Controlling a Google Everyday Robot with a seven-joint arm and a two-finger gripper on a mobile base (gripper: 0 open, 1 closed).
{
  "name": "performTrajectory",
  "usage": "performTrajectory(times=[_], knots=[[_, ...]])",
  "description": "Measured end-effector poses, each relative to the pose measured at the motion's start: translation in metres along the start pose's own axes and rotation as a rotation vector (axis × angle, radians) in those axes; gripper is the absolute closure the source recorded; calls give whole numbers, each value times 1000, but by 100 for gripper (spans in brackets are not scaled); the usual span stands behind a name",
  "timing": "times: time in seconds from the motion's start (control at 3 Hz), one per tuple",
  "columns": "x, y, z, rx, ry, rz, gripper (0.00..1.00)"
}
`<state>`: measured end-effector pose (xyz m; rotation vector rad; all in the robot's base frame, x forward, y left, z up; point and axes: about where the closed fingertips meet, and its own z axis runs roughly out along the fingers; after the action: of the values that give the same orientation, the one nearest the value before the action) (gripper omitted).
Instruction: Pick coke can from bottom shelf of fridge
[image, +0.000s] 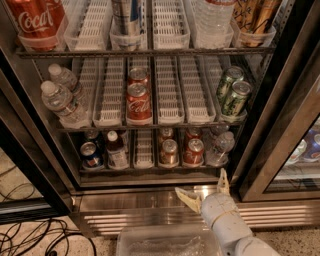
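The fridge (30, 150) stands open in front of me. On its bottom shelf (150, 170) a bright red coke can (194, 152) stands at the front, right of centre, with another red can behind it. A duller brownish-red can (169, 152) is on its left and a water bottle (220, 147) on its right. A dark blue can (90, 155) and a small bottle (117, 150) stand at the left. My gripper (200, 182) is open and empty, just below and in front of the shelf, under the coke can, over the steel base grille (125, 205).
The middle shelf holds two coke cans (138, 102), water bottles (60, 100) at left and green cans (232, 95) at right. A clear plastic bin (165, 242) sits below my arm. Cables (30, 235) lie on the floor at left. The door frame (280, 150) is at right.
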<state>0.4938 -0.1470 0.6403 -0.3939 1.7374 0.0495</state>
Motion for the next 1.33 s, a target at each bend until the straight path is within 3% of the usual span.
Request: performTrajectory(times=[0.67,1.0,1.33], knots=[[22,-8,17,147,-100,-21,27],[31,-15,30,191,-123,-31,36],[31,-15,31,192,-126,-32,29]])
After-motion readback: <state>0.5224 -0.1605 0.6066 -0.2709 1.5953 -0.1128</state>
